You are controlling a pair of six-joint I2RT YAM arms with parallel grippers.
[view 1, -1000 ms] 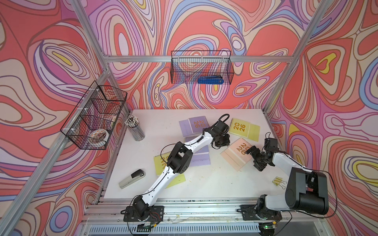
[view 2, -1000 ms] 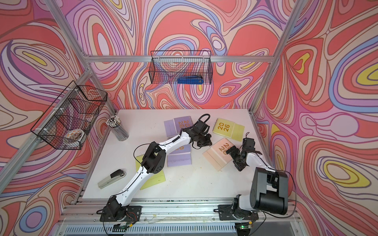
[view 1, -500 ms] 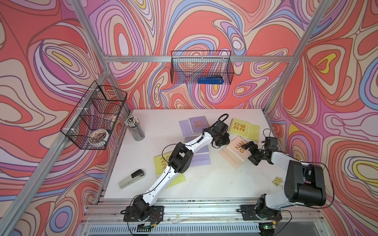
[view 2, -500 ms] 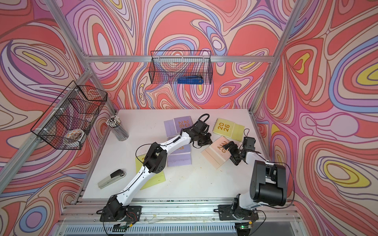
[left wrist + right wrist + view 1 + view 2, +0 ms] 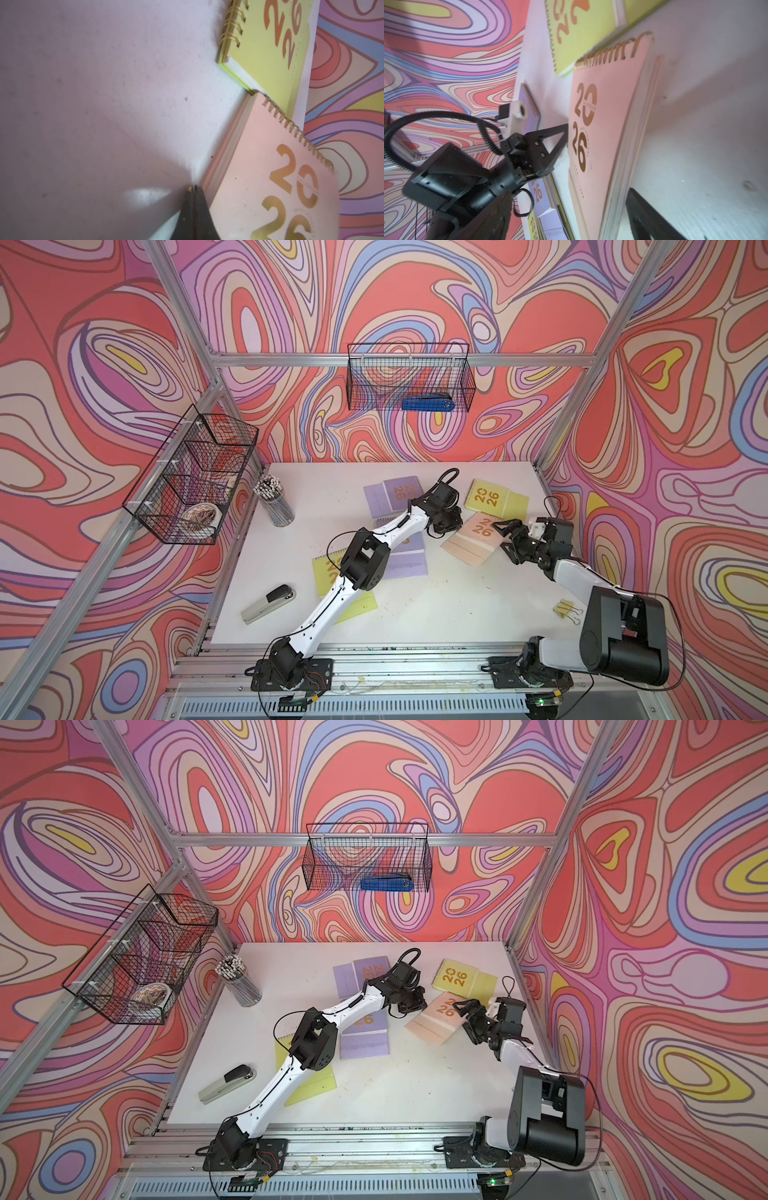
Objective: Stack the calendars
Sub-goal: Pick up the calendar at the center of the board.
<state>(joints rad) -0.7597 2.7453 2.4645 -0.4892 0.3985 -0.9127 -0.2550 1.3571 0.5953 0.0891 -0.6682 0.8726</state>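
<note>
Inside swirl-papered walls (image 5: 415, 290), the white bench (image 5: 436, 626) carries the calendars (image 5: 395, 495) scattered across its middle and far right, the left pincer (image 5: 194, 189) pinched shut beside the peach calendar (image 5: 469, 541), the right pincer (image 5: 500, 537) spread wide about its right edge.

The peach calendar (image 5: 473, 537) bore gold "20" over "26" on its cover. In the right wrist view, tiny lettering across the zero appeared to read "CALENDAR". The yellow-green calendar (image 5: 505, 504) behind it and the far lilac calendar (image 5: 386, 497) carried the same "20 26". The nearer lilac calendar (image 5: 365, 1029) showed only "26".
</note>
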